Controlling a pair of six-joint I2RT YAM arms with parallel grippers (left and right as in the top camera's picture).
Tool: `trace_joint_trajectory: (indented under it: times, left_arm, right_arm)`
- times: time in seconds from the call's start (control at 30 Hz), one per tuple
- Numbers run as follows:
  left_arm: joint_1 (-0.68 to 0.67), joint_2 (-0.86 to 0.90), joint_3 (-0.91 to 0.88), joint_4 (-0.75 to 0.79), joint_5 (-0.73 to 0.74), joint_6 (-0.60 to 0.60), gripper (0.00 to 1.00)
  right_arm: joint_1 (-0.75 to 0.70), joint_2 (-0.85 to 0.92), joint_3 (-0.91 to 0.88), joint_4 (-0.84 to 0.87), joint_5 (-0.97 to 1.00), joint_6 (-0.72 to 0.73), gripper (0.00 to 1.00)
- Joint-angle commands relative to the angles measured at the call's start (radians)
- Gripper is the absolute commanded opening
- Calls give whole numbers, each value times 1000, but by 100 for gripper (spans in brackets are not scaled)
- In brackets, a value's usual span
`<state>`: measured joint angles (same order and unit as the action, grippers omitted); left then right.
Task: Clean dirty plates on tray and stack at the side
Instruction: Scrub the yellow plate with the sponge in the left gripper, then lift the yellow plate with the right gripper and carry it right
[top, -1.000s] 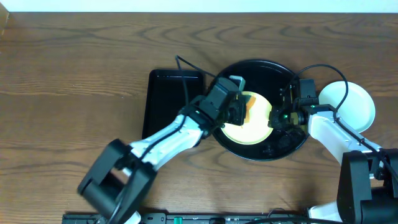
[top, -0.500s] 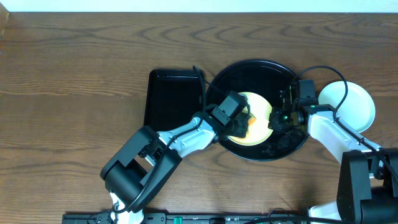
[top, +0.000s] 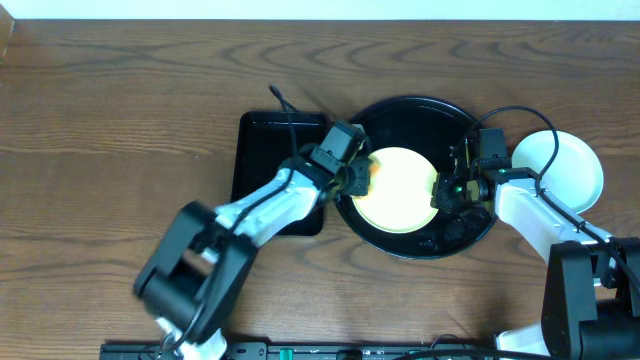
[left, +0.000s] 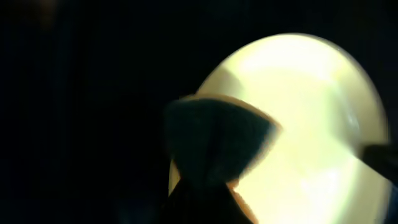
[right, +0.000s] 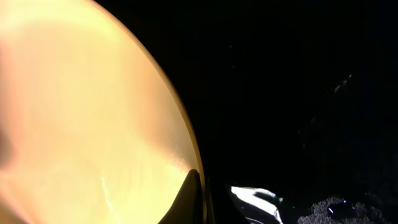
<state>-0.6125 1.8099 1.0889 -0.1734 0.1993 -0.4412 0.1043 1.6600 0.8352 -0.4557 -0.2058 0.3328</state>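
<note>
The pale yellow plate (top: 398, 190) lies in the round glossy black tray (top: 420, 108). My left gripper (top: 356, 176) is shut on a dark green and orange sponge (left: 214, 142) at the plate's left rim; the plate also shows in the left wrist view (left: 305, 118). My right gripper (top: 444, 190) is shut on the plate's right rim, with one dark finger lying over the edge in the right wrist view (right: 194, 198). The plate fills the left of that view (right: 81, 112). A pale plate (top: 566, 166) lies on the table to the right of the tray.
A smaller black rectangular tray (top: 262, 160) lies just left of the round tray, partly under my left arm. Cables run over both arms. The brown wooden table (top: 120, 110) extends to the left and back.
My left gripper has swept the sponge from the plate's middle, down to its lower left, then up to its left rim. The right gripper and the plate have not moved.
</note>
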Motion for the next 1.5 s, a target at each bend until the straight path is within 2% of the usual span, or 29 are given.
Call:
trace_joint_trajectory:
  times: [0.0,0.13,0.3,0.43,0.5,0.57,0.77,0.97,1.17,1.33,1.47]
  left_arm:
    - [40,-146,26,-48,-29,46,8]
    - [106,-231,26,-137,-110,48,8]
    - [216,-239,25,-225,-119,48,8]
    - [303,-227,5,-237,-117,62,8]
    - [335,-215,-3,-238,-110,93,5]
    - [358,-196,-7,-238,-88,135,8]
    - [387,-102,-8,-225,-71,209,8]
    - [389,3,-8,-207,-50,297,8]
    - [389,89,-8,-173,-58,365,8]
    - [389,158,-8,-170,-58,366,8]
    - [389,147,0,-196,-28,362,8]
  right_arm:
    - [8,3,0,-4,65,9,1]
    - [8,3,0,24,94,11,1]
    - [8,-4,4,108,93,-5,1]
    - [8,-44,34,127,94,-47,1]
    - [8,-73,54,127,97,-76,1]
    - [8,-112,73,126,121,-95,1]
    - [8,-262,96,121,269,-131,1]
    - [8,-388,96,110,647,-183,1]
    - [-11,-417,96,101,954,-235,1]
    - [-100,-416,96,56,969,-213,1]
    - [-212,-415,96,24,939,-161,1]
